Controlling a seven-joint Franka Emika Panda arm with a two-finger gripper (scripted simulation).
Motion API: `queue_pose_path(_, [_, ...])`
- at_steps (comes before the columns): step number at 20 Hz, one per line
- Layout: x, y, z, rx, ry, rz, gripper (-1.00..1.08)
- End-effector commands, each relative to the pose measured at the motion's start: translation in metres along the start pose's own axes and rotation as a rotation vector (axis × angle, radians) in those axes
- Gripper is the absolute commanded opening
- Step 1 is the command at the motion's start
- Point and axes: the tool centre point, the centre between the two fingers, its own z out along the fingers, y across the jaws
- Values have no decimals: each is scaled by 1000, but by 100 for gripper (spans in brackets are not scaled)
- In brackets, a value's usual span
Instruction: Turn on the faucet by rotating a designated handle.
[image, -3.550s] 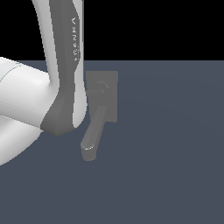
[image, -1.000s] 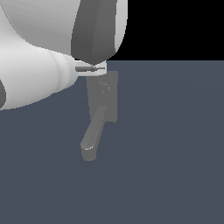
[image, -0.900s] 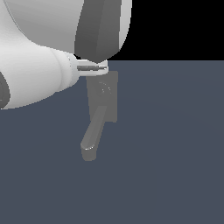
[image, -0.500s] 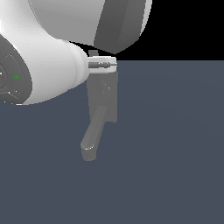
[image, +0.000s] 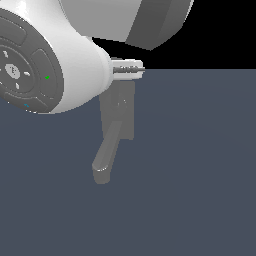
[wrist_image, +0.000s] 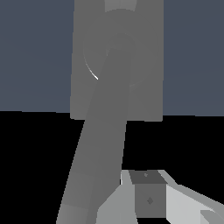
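The grey faucet (image: 111, 107) stands as a rectangular block with a thick handle (image: 106, 155) slanting down toward the exterior view's left. A narrow, darker strip down the block's right side is just its edge (image: 129, 112). My gripper (image: 134, 68) lies level just above the block's top edge with its fingertips pressed together and nothing in them. It points to the exterior view's right. In the wrist view the block (wrist_image: 144, 65) carries a round hub (wrist_image: 116, 48) with a long grey bar (wrist_image: 98, 153); that bar is the handle. One finger (wrist_image: 148, 199) shows beside the bar.
My white arm (image: 55, 65) fills the exterior view's upper left and hides the block's top left corner. The faucet stands on a flat blue-grey floor (image: 200, 175).
The arm has swung nearer and larger in the exterior view. The fingertips slid from the block's top right corner to just past it. The faucet has not moved.
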Motion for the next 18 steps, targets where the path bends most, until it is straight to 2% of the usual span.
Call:
queue_pose_path(1, [1, -15, 2, 16, -2, 2, -100])
queue_pose_path(18, [-1, -80, 8, 27, -38, 7, -100])
